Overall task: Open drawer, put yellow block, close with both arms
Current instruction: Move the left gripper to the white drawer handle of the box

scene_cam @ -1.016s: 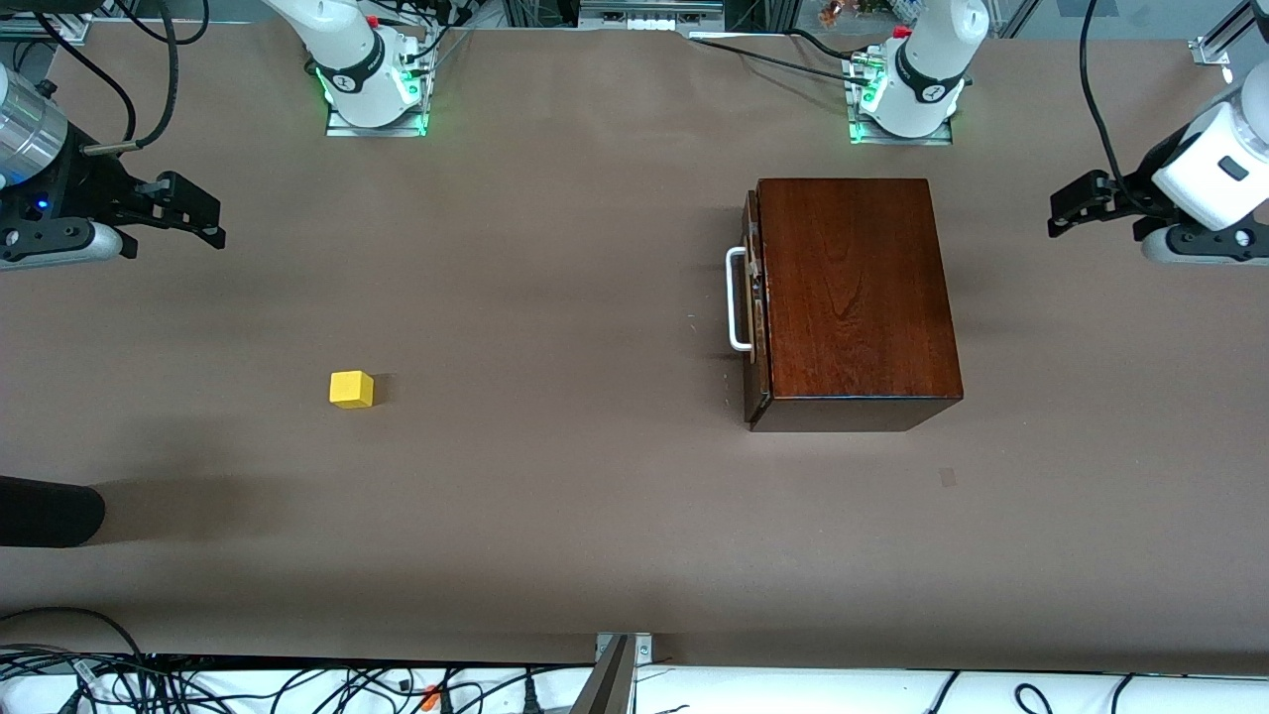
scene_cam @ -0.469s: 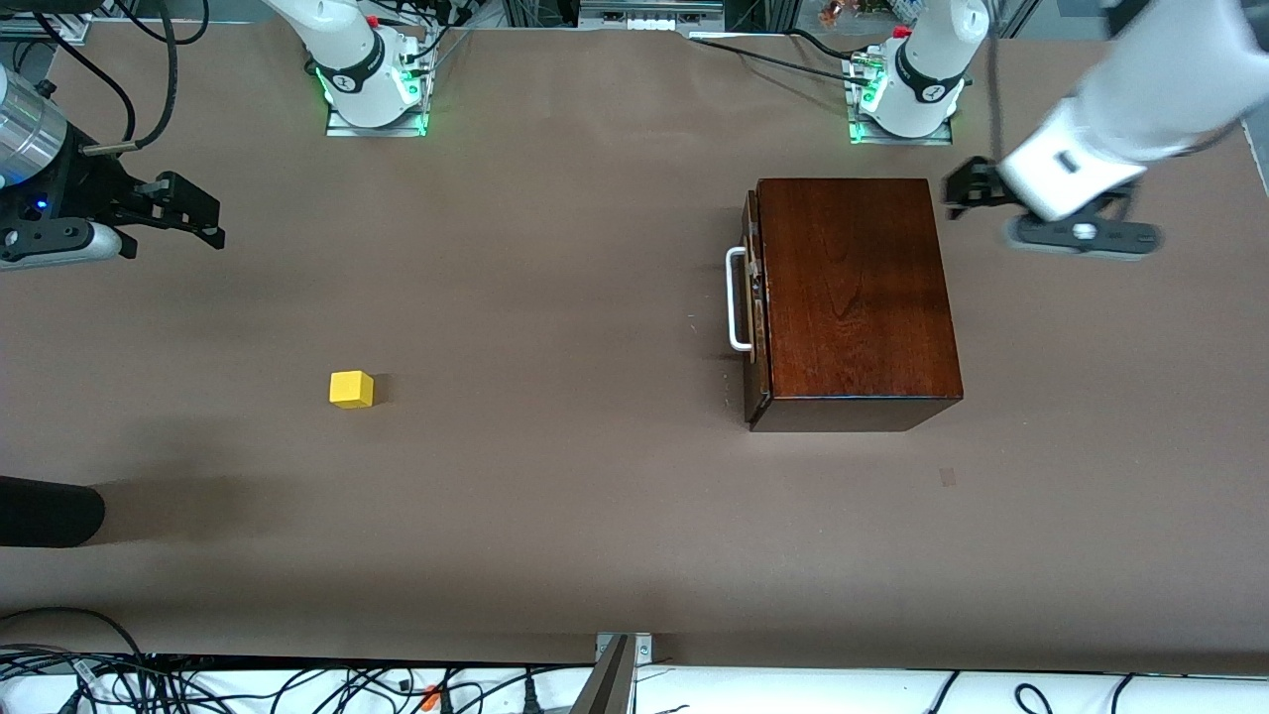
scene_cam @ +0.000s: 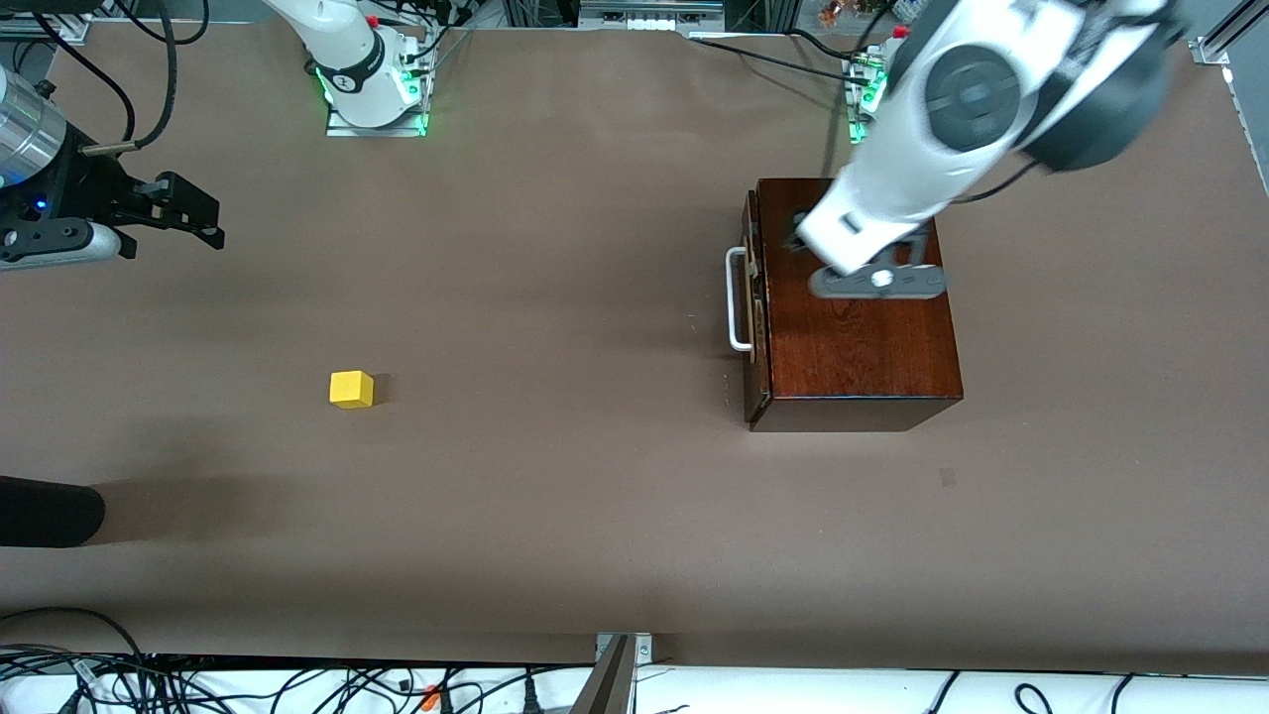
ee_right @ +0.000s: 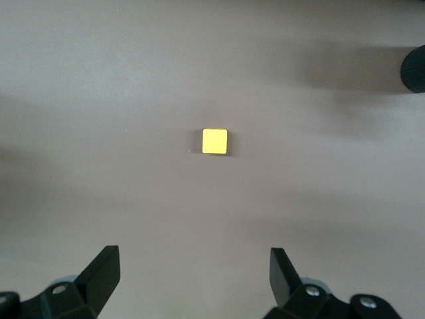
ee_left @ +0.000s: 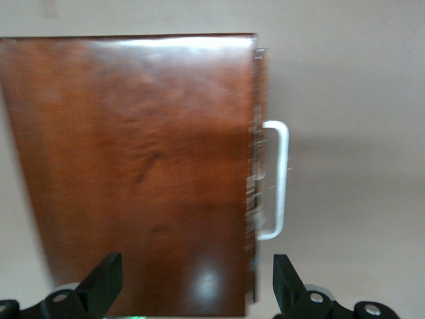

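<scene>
The table [scene_cam: 595, 516] was wide and brown, and the task's things lay well apart on it. The wooden box [scene_cam: 872, 347] stood toward the left arm's end of the table, with the drawer [scene_cam: 753, 297] shut flush in it; its white handle [scene_cam: 736, 299] faced toward the right arm's end, probably so that an arm could pull it into free space.

The left arm [scene_cam: 952, 109] reached over the box top. The left gripper [ee_left: 196, 289] hung above the box with its fingers spread wide and holding nothing, the handle showing just past the box edge in its wrist view. I judge it was placed so to go for the handle, so the opening step was not yet done.

The right gripper [ee_right: 192, 279] waited over the table at its own end, fingers also spread and empty.

The yellow block [scene_cam: 351, 389] sat alone on the table, nearer to the front camera than the right gripper, and directly under that wrist camera's gaze.
</scene>
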